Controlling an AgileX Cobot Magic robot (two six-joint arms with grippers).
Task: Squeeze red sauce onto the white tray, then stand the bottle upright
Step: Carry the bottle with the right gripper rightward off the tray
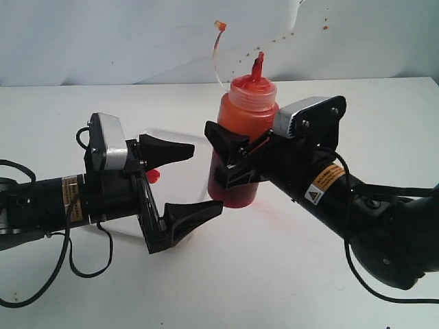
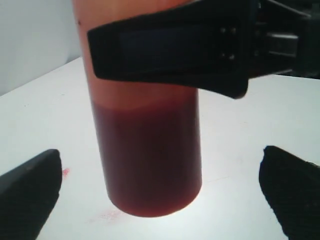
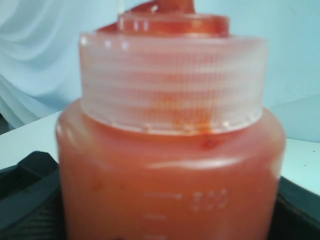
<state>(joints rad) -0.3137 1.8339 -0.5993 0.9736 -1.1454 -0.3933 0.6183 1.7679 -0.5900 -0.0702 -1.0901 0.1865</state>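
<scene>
The bottle (image 1: 248, 116) is held upright at the white table (image 1: 288, 274), its red nozzle (image 1: 257, 68) pointing up and its small cap (image 1: 219, 25) at the end of a thin strap that arcs up and to the left. The right gripper (image 1: 235, 163) is clamped around the bottle's middle. One black finger crosses its front, and from the right wrist the orange body fills the space between both fingers. The left gripper (image 1: 208, 177) hangs just left of the bottle with its jaws spread wide and holds nothing, its tips apart from the plastic. Behind those fingers lies the white tray (image 1: 175, 131), hard to pick out against the table, with only a pale rim showing. A small glossy dab of the red sauce (image 1: 152, 176) sits within that outline, close to the left gripper's palm. The bottle's base is not on the tray but just beside its edge; whether it rests on the table there or is held just over it, I cannot tell. Faint pink smears (image 2: 105, 216) mark the surface by the base, and red specks (image 1: 324, 27) dot the backdrop (image 1: 103, 41).
</scene>
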